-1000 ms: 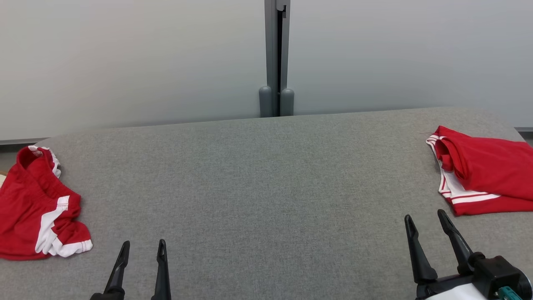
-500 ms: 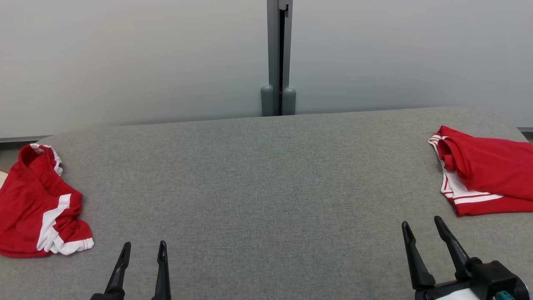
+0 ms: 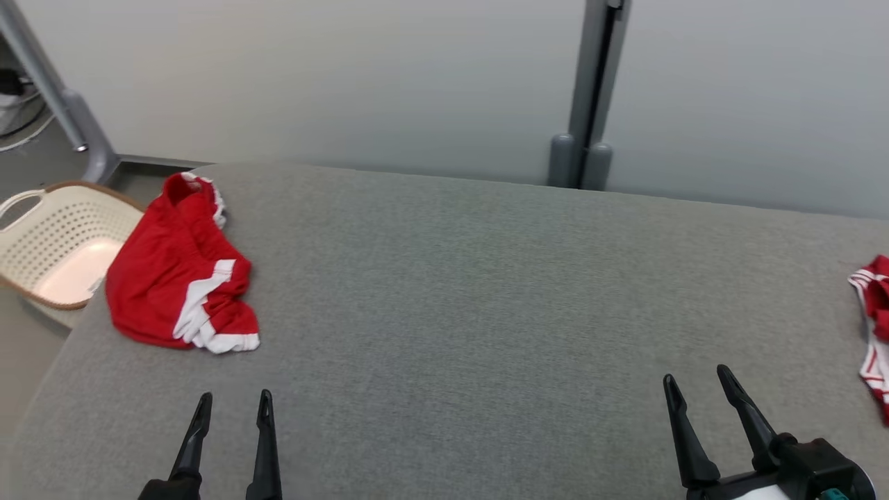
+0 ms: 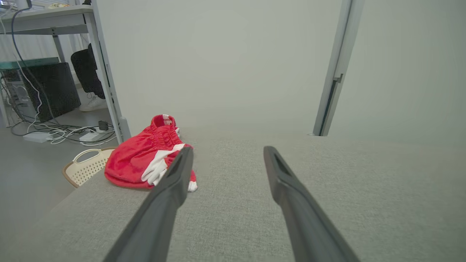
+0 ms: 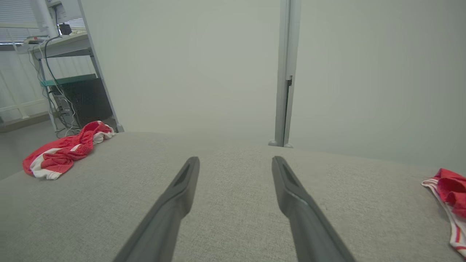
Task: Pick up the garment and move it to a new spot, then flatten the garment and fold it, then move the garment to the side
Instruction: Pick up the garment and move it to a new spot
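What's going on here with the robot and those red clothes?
Nothing is being handled yet. The robot's left gripper and right gripper both hover open and empty over the grey fabric-covered table. A crumpled red garment with white trim lies near the table's left end, next to a cream perforated basket. Another red-and-white garment lies at the right edge. Neither is touched.

The left gripper (image 3: 235, 396) and right gripper (image 3: 696, 375) each carried two long matte black fingers (image 4: 284, 182) tapering to pointed tips, with a shallow recessed slot on the inner face near each tip. Behind the right pair sat a blocky black housing (image 3: 809, 462), a pale white forearm shell (image 3: 760, 496) and a small teal fitting (image 3: 833, 494).
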You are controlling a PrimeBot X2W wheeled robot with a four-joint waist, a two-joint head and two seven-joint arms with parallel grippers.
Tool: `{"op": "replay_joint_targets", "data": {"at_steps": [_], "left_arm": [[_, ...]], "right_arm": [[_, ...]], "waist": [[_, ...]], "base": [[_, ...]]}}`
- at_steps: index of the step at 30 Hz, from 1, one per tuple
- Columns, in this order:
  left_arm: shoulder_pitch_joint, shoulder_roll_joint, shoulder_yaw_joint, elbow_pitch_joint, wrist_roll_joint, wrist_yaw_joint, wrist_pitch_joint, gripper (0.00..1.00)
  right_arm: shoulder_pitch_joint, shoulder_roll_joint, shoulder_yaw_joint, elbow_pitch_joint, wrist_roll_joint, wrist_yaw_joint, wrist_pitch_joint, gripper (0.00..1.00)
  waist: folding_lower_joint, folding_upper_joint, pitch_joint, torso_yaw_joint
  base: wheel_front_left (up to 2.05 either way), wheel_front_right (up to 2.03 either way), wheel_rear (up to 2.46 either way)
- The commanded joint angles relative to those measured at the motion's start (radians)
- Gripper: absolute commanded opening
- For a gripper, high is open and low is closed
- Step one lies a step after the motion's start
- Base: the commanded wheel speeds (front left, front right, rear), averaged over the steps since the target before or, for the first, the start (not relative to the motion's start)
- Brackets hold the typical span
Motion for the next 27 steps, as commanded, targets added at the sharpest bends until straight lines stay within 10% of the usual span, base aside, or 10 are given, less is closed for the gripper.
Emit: {"op": "replay_joint_targets", "data": {"at_steps": [1,9,17,27], "left_arm": [[0.002,0.003,0.003,-0.003,-0.003,0.004,-0.002,1.0],[0.029,0.003,0.052,-0.015,0.016,-0.01,-0.002,1.0],[0.019,0.003,0.091,-0.037,0.015,-0.024,-0.002,1.0],[-0.269,0.099,0.044,0.113,-0.003,-0.177,0.013,1.0]], "right_arm": [[0.001,0.0,-0.003,0.0,0.003,-0.001,-0.001,1.0],[-0.012,0.012,-0.001,0.007,0.004,-0.001,-0.001,1.0],[-0.057,-0.011,0.02,0.014,0.01,-0.001,-0.001,1.0],[-0.104,-0.11,0.01,-0.012,0.009,-0.001,-0.001,1.0]], "waist": [[0.0,-0.0001,0.01,0.091],[0.0,-0.0001,0.015,0.285],[0.0,-0.0001,0.066,0.306],[0.0,-0.0001,0.246,0.251]], "base": [[0.0,0.0,0.0],[0.0,0.0,0.0],[0.0,0.0,0.0],[0.0,0.0,0.0]]}}
